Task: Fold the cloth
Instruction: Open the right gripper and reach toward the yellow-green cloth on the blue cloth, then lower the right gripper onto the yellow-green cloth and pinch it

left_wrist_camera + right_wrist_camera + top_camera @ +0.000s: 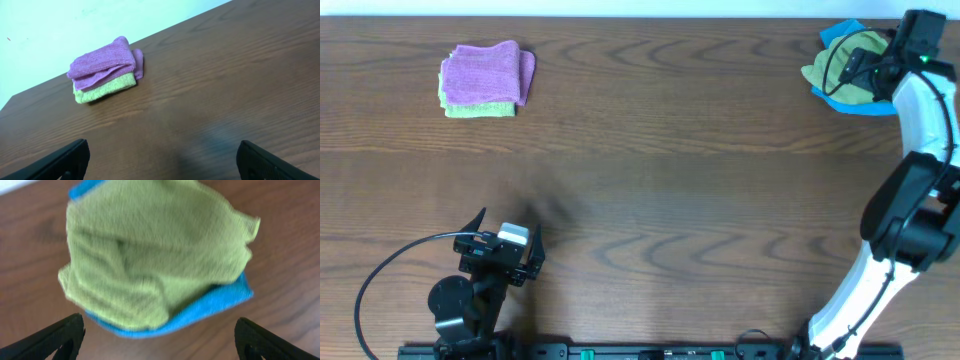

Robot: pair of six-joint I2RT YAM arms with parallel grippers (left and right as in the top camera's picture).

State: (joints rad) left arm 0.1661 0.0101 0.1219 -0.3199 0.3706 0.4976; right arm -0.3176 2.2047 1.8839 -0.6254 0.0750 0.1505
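**Crumpled Green Cloth Lay at the Far Right Corner, Both Grippers Spread**

Nearest the base, the left gripper [162,159] was held well above the dark brown wood-grain table [670,200]. Its two black fingers were set wide apart with only bare wood between them. From overhead this gripper was seen near the front left edge, well apart from every cloth.

The right gripper [160,337] was reached out to the far right corner. Its fingers were likewise spread, and only their dark tips were shown at the lower corners of the right wrist view, with nothing pinched between them. They were held above the fabric without touching it, though that view was blurred.

The lime-green microfiber cloth [150,255] was found there in an unfolded, rumpled heap with deep creases and one corner sticking out to the right. It was laid on top of a bright blue cloth [215,305], whose edge showed beneath it along the bottom and at the top left. Overhead, this pair was partly hidden by the black gripper, so the creases were shown best by the wrist camera.

At the far left, a neatly folded purple towel [102,62] was stacked on a folded pale green cloth [105,89], as shown by the left wrist and overhead views alone.
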